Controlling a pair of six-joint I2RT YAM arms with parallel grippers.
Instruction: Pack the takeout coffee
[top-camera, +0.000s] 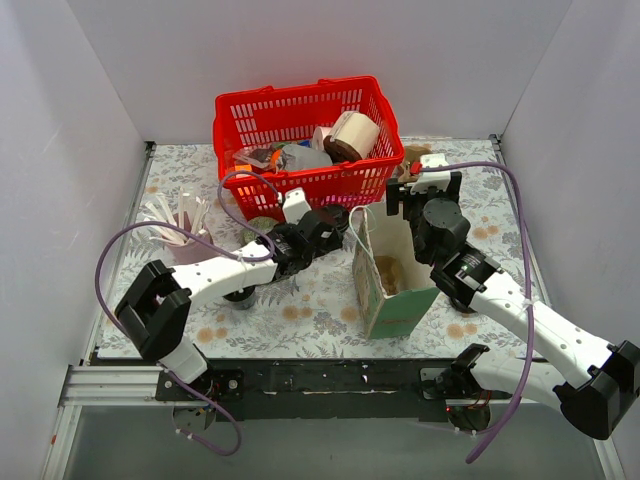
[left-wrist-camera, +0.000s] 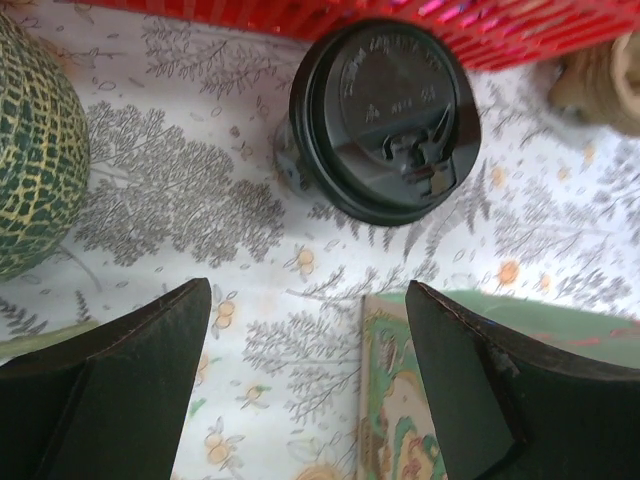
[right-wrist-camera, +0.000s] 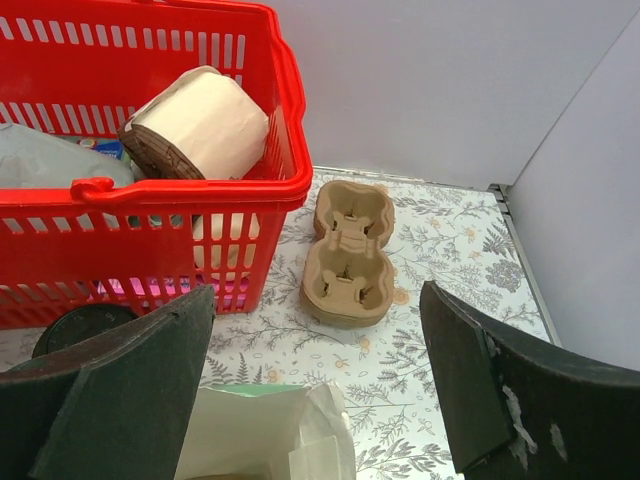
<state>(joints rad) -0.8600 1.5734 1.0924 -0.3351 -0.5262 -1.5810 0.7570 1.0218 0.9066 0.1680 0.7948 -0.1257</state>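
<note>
The left gripper (left-wrist-camera: 307, 300) and right gripper (right-wrist-camera: 315, 300) were both open. The left needed to slide around the coffee cup (left-wrist-camera: 385, 115), maybe a bit lower, and squeeze softly.

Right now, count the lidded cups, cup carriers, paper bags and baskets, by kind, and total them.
Lidded cup: 3
Cup carrier: 1
Paper bag: 1
Basket: 1
Total: 6
</note>
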